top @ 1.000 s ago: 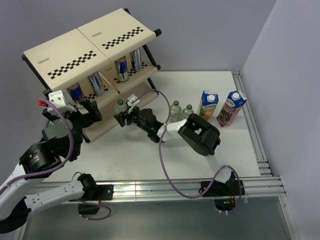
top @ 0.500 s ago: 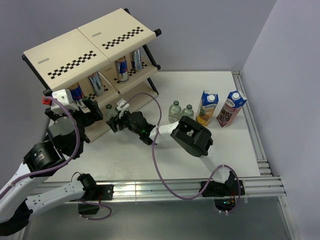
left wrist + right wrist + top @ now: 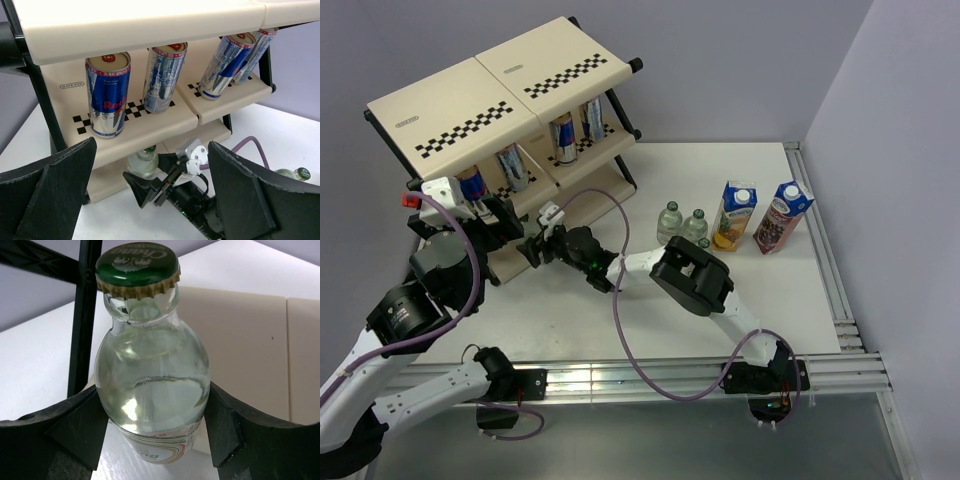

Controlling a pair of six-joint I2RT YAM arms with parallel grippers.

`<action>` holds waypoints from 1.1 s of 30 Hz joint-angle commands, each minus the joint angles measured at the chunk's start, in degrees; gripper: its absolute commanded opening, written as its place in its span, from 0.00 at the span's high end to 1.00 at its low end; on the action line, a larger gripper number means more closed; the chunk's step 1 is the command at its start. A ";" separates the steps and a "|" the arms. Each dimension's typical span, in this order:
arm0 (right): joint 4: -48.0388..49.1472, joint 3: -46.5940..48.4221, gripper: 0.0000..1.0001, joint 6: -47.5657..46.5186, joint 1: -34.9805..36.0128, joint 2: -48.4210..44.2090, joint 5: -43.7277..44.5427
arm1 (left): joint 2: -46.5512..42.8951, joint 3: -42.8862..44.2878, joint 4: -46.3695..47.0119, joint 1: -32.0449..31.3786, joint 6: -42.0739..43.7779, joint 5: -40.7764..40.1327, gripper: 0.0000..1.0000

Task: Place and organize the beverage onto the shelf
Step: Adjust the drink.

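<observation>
Table: flat white matte tabletop (image 3: 790,300), fills mid frame.
Back wall: plain pale lilac-grey wall (image 3: 740,60), across upper frame.
Side wall: lighter lilac-white wall (image 3: 910,150), rt side, meets back wall at a corner.
Rails: silver aluminium rail (image 3: 825,260) along table's rt edge; grooved silver rail (image 3: 650,375) along near edge.
Below: dull grey surface (image 3: 640,440), bottom of frame.
Light: soft, even; shadows faint.

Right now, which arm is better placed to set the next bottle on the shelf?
Right. The right gripper holds a bottle at the shelf's lowest tier; the left gripper hovers open and empty before the cans.
</observation>
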 commanded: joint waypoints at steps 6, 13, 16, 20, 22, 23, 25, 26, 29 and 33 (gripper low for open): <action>9.25 8.78 1.00 0.89 0.74 0.95 0.89 | -1.07 -0.69 3.22 2.32 0.54 3.66 0.00; 8.01 13.44 1.00 1.24 1.79 3.76 1.42 | -1.68 -0.95 3.92 4.43 0.45 5.86 0.01; 7.75 15.37 1.00 1.24 2.06 5.08 1.59 | -1.77 -1.13 4.10 5.05 0.28 6.74 0.01; 5.73 17.92 1.00 1.06 2.06 6.05 0.72 | -2.04 -1.22 4.54 5.84 0.28 7.88 0.00; 4.50 19.24 1.00 0.80 2.15 6.58 0.28 | -2.04 -1.22 4.62 6.19 0.28 8.58 0.01; 4.06 19.68 1.00 0.80 2.15 6.76 0.27 | -2.04 -1.22 4.71 6.45 0.28 8.76 0.01; 2.92 20.73 1.00 0.63 2.06 7.02 -1.03 | -2.04 -1.22 4.80 6.81 0.19 9.29 0.01; 2.04 21.43 1.00 0.54 2.06 7.19 -1.65 | -2.13 -1.22 4.80 6.98 0.19 9.46 0.00; 1.68 21.88 1.00 -0.25 2.06 7.28 -3.58 | -2.39 -1.22 5.15 7.34 0.19 9.99 0.00; 2.47 21.18 1.00 -1.13 2.06 7.11 -7.09 | -2.65 -1.22 5.24 7.60 0.19 10.52 0.01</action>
